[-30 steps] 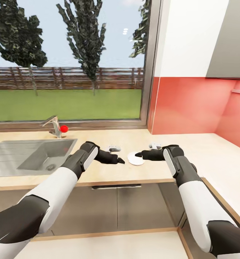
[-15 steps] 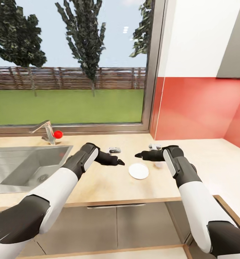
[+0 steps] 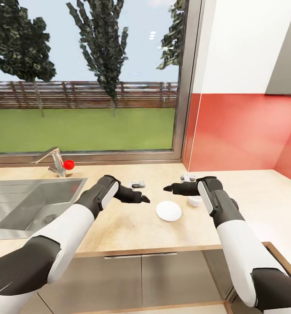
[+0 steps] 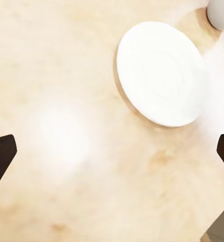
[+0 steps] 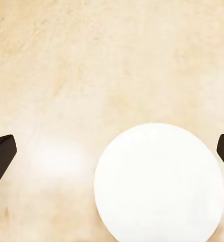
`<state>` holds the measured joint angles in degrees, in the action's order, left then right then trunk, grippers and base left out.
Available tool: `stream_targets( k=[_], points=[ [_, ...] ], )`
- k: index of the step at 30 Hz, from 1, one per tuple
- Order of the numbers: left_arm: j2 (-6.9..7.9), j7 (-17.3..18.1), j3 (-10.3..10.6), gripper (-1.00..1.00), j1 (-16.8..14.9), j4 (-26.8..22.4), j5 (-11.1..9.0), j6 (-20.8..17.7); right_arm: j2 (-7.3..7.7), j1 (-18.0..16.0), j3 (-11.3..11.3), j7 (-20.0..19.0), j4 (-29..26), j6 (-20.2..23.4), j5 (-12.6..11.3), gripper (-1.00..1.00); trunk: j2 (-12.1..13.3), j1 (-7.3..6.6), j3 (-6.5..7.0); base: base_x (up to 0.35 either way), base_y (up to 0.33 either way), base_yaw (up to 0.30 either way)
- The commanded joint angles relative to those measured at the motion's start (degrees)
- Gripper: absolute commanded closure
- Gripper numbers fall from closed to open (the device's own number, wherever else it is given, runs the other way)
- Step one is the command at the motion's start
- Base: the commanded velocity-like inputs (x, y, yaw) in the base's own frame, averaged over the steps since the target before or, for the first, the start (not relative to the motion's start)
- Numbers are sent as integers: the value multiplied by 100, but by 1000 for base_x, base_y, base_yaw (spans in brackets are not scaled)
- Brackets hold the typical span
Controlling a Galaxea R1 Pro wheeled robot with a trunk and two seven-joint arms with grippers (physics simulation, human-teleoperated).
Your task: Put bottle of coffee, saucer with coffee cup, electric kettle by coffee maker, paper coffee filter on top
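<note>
The white saucer (image 3: pixel 169 210) lies flat on the light wood kitchen countertop (image 3: pixel 119 224), between my two arms. The small white coffee cup (image 3: pixel 194 201) stands just right of it, partly hidden by my right forearm. My left gripper (image 3: pixel 144 199) hovers left of the saucer, open and empty. My right gripper (image 3: pixel 166 189) hangs above the saucer's far edge, also open and empty. In the left wrist view the saucer (image 4: pixel 159 73) lies off to one side of the open gripper (image 4: pixel 112 156), with the cup (image 4: pixel 221 12) in a corner. In the right wrist view the saucer (image 5: pixel 159 184) lies under the open gripper (image 5: pixel 112 151).
A steel sink (image 3: pixel 27 205) is set into the counter at the left, with a faucet and its red knob (image 3: pixel 68 164) behind it. A large window (image 3: pixel 84 78) runs along the back. A red backsplash (image 3: pixel 237 131) stands at the right, where the counter turns a corner.
The whole view has shifted as the robot moved; the counter and saucer sit lower in the picture and the cup has come into sight. My right arm keeps its pose; my left arm has moved slightly.
</note>
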<state>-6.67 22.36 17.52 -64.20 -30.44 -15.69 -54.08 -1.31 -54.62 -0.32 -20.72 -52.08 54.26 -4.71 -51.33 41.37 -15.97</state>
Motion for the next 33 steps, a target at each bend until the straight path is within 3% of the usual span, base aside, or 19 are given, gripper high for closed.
stream_targets(
  k=[1, 33],
  points=[
    [5, 5, 15, -100, -5, 9, -13, -18, -1, -3, -3, 24, -3, 32, -45, -100, -6, 1, -8, 0, 0, 0],
    [-10, 14, 23, -100, 152, 28, -4, -23, -1, 31, -3, 8, 14, 14, -48, -100, -6, 1, -8, 8, 0, 0]
  ],
)
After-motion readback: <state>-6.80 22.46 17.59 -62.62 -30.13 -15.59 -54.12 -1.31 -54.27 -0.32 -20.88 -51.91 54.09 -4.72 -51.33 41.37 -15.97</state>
